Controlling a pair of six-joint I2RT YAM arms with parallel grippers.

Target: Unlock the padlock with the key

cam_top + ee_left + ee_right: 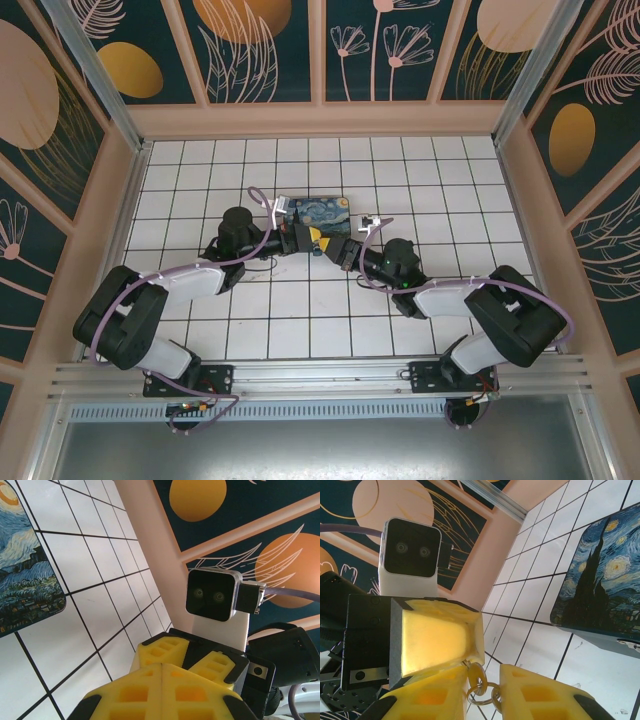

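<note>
Just by painted box (325, 212), L gripper (161, 690) is pinched shut, key (476, 672) + ring (482, 694) dangling at its tip between R gripper's (482, 700) parted fingers; R's hold unclear. Prob. key handover; next needs R's firm grip on key.

Yellow all over the left gripper (161, 675) and the right gripper (485, 700), black-trimmed! Between the right jaws: a pale brass key (475, 672) on silvery rings (482, 692). Beyond the jaws, the box (600, 580) swirls blue with yellow stars. The floor (540, 595) is white, gridded black. The walls (260, 50) are dark teal with orange discs.
</note>
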